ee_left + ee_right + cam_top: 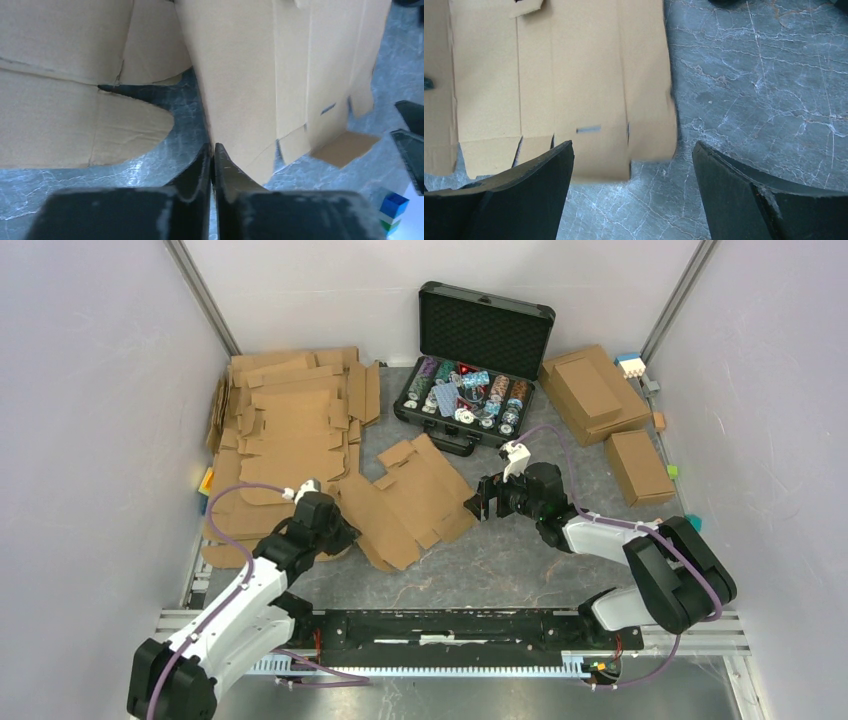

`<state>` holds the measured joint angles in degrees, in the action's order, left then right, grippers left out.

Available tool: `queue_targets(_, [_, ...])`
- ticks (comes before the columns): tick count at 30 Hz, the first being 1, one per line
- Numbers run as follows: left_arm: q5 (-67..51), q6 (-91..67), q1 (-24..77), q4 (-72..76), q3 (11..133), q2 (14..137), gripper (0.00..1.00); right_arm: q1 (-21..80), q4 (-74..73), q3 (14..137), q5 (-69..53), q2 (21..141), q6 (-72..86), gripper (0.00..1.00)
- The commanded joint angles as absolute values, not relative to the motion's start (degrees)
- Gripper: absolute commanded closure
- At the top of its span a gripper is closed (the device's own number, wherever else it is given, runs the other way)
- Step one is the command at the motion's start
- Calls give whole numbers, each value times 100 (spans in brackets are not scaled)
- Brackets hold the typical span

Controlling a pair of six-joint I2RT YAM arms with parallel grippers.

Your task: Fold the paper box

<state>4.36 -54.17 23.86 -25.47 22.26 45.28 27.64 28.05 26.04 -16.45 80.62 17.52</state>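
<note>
Grasp step: left hand (213,146) pinches flat brown die-cut cardboard blank (250,75). Right hand (633,145) released, blank ahead; probably grips next.

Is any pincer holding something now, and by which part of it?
The left pincer seems to pinch the paper box at its side edge. The right pincer is open and holds nothing.

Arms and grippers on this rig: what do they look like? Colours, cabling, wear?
Left arm and right arm: white link shells, black joints. A purple cable loops along each. Left gripper and right gripper: black tapered fingers, the left's scuffed whitish.
</note>
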Motion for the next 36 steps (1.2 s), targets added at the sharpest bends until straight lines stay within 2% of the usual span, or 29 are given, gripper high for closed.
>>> queue_targets(1, [303, -4785, 2365, -2318, 2759, 4518, 98, 2786, 2919, 2689, -1603, 7881, 1636, 7])
queue_targets(10, [-356, -4088, 2377, -3423, 3549, 4256, 98, 2781, 2907, 2628, -1531, 7601, 1588, 5])
queue_targets(16, [-917, -3693, 2477, -3384, 3799, 4133, 98, 2767, 3032, 2593, -1689, 7498, 1634, 2])
queue_targets(26, [-646, -3266, 3199, -3204, 4176, 4265, 98, 2539, 2813, 2613, -1325, 7581, 1858, 2])
queue_targets(29, [-645, -3191, 3333, -3107, 4237, 4295, 98, 2275, 2930, 2514, -1571, 7608, 2028, 2])
queue_targets(32, [-657, -3175, 3406, -2975, 4263, 4351, 98, 2100, 3223, 2401, -2043, 7700, 2216, 6])
queue_targets(34, [-677, -3157, 3445, -2848, 4246, 4405, 98, 2077, 3361, 2395, -2328, 7774, 2271, 15])
queue_targets(36, [-664, -3163, 3481, -2744, 4239, 4461, 98, 2074, 3493, 2382, -2546, 7829, 2287, 27])
